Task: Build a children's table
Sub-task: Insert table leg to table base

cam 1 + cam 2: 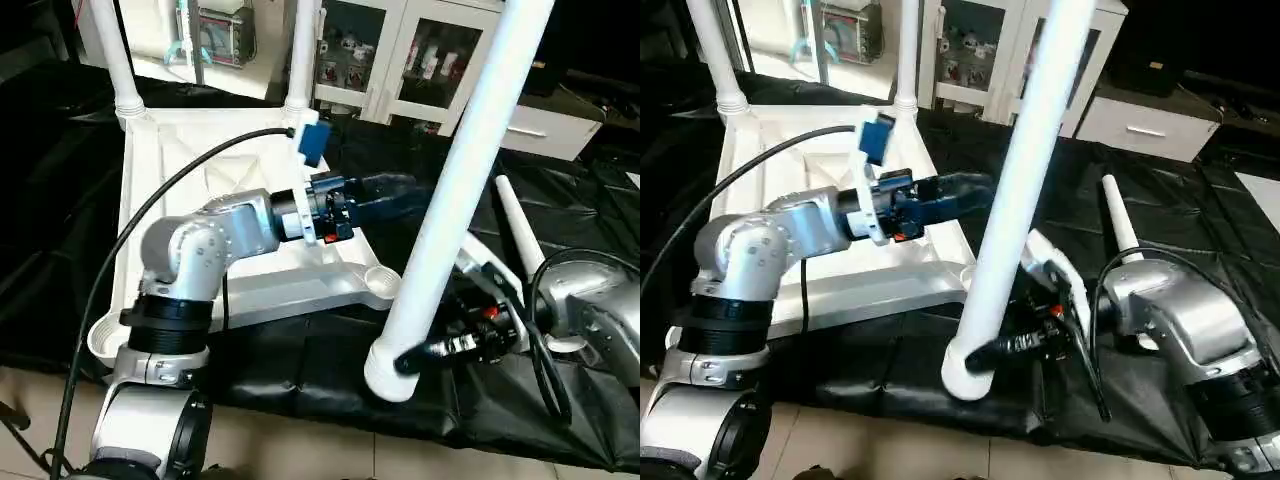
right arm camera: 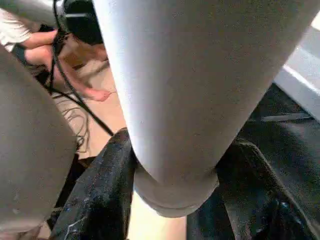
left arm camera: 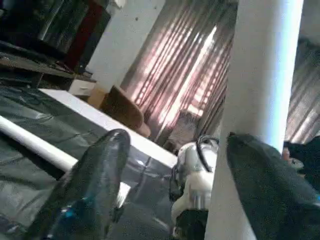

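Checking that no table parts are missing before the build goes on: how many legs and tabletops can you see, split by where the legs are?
Legs standing in the tabletop's sockets: 2
Leg held in the right gripper: 1
Leg lying on the black cover: 1
Tabletop: 1
Total: 5 parts

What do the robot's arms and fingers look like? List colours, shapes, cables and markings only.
Left arm: rounded silver segments with black bands at the joints, a white bracket and a blue module at the wrist, and a black cable arching over it. Left gripper: two dark, glossy, rounded fingers. Right arm: the same silver shell, with looping black cables. Right gripper: black, scuffed fingers.
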